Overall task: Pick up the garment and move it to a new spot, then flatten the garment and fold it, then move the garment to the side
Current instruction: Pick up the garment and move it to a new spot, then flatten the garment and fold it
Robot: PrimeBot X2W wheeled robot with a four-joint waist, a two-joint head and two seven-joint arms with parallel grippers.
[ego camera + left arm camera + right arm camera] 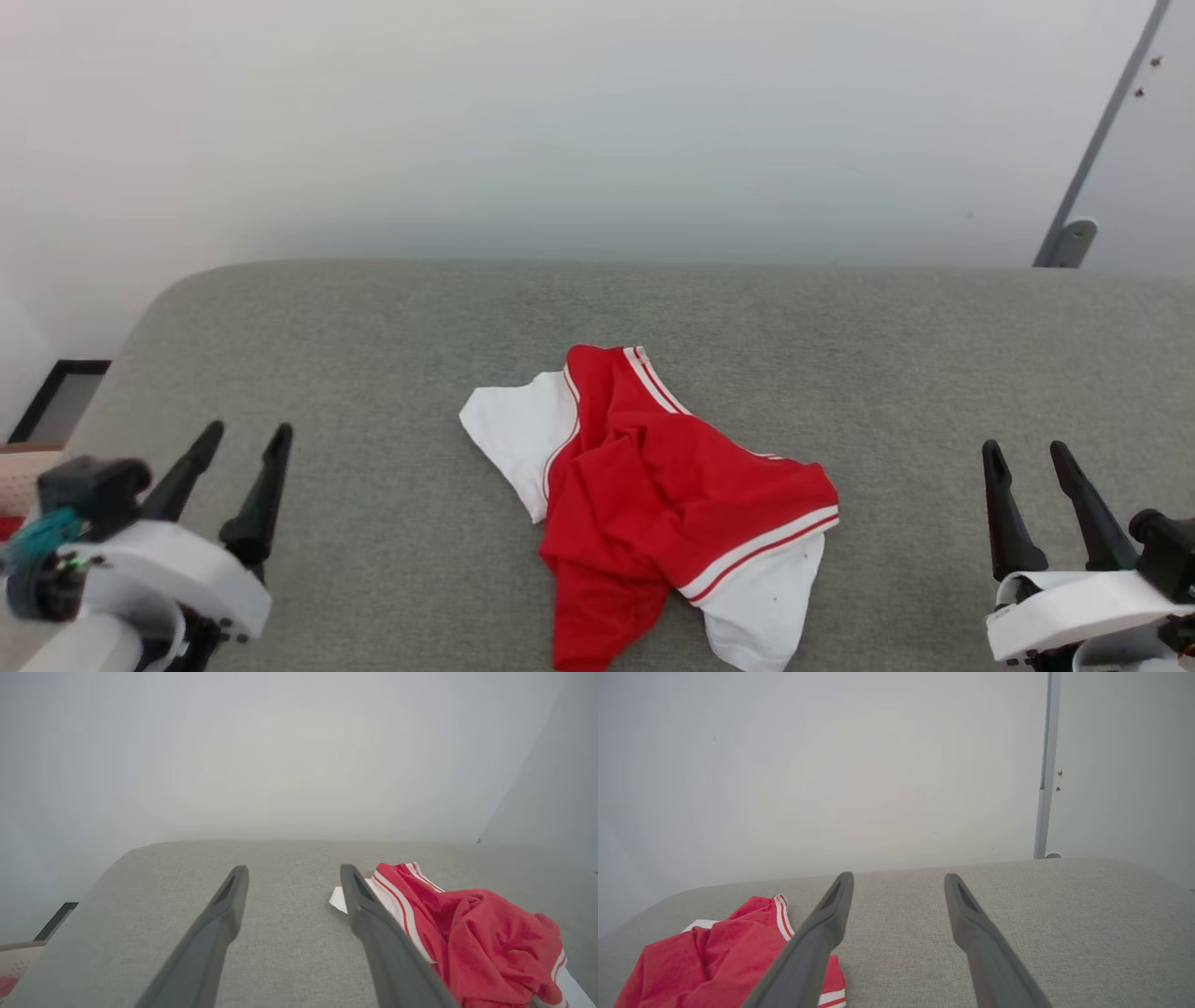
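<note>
At lower centre of the head view, the garment (653,485) lies crumpled on the grey pad (373,355). Its red body is bunched, one white sleeve spreads toward the left, another reaches the bottom edge, and striped trim shows. The left gripper (248,431) hovers at lower left, well apart from it, fingers spread and holding nothing. The right gripper (1027,450) stands at lower right, likewise spread and empty. Behind the pad rises a pale wall (560,121), with a grey post (1102,131) at upper right.
</note>
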